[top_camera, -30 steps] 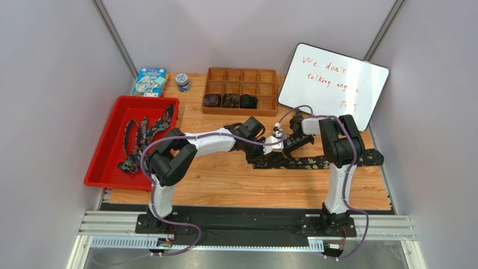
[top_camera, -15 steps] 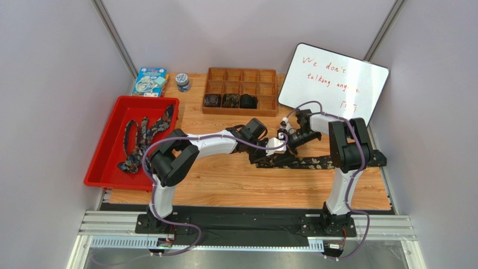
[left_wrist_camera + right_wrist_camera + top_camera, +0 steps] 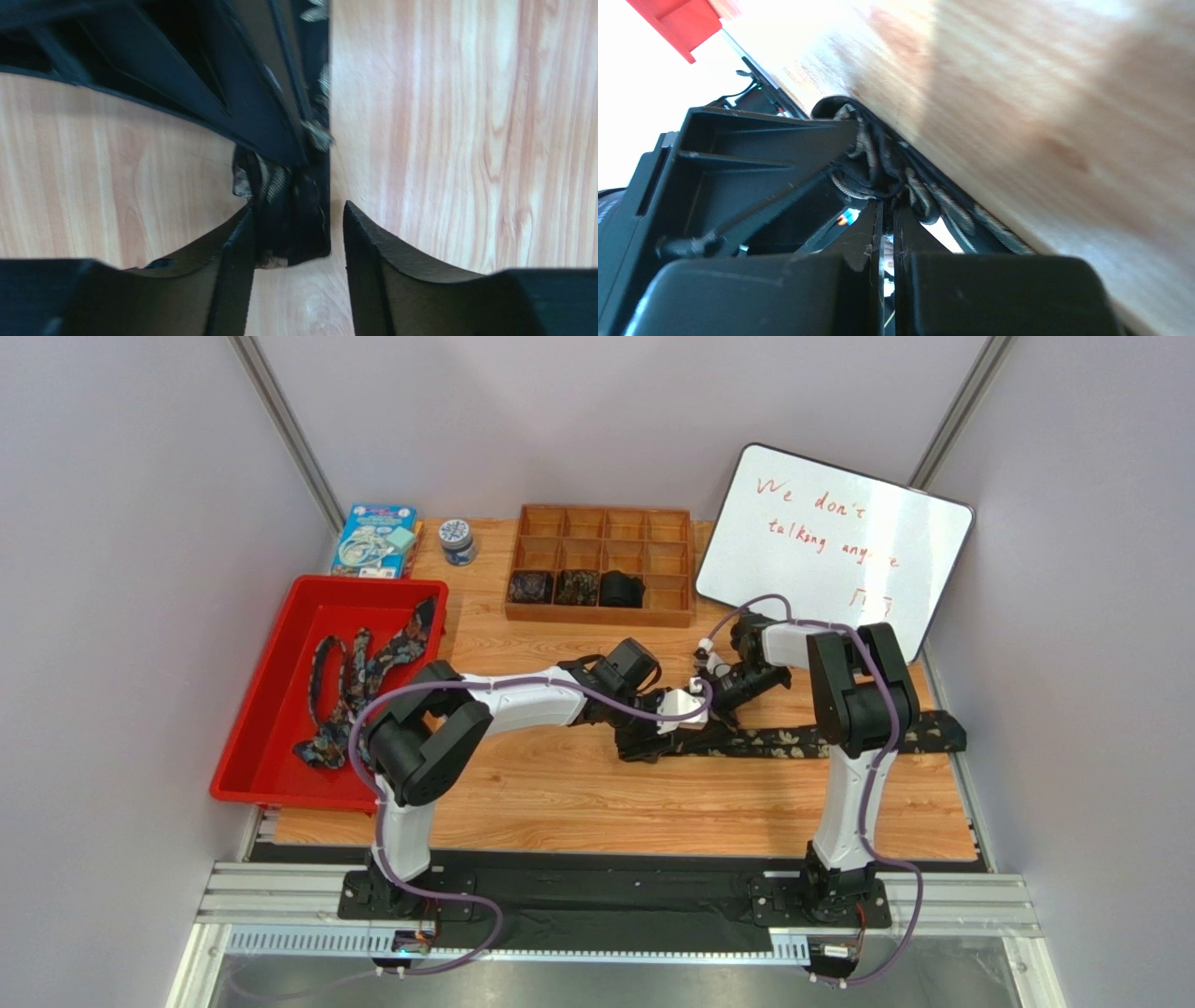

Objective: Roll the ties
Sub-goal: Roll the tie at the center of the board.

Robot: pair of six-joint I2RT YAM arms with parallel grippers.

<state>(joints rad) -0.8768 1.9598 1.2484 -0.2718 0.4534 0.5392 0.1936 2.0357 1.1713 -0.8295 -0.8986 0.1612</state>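
Observation:
A dark tie with pale floral speckles (image 3: 821, 742) lies flat across the table towards the right edge. My left gripper (image 3: 657, 738) is open around its folded left end. In the left wrist view the tie end (image 3: 309, 224) sits between the fingers (image 3: 235, 245), touching the left one, and the gripper (image 3: 297, 210) is not closed on it. My right gripper (image 3: 701, 709) reaches in from the right at the same end. In the right wrist view it (image 3: 887, 204) is shut on bunched tie fabric (image 3: 924, 199). More ties (image 3: 351, 672) lie in the red tray (image 3: 260, 756).
A wooden divided box (image 3: 673, 525) at the back holds three dark coils (image 3: 575, 588). A whiteboard (image 3: 842, 546) leans at the back right. A blue box (image 3: 375, 539) and a small jar (image 3: 456, 542) stand at the back left.
My left gripper has shifted a little towards the near side onto the tie's left end. My right wrist has moved slightly left and towards the near side. The tie's left end has drawn in under the grippers.

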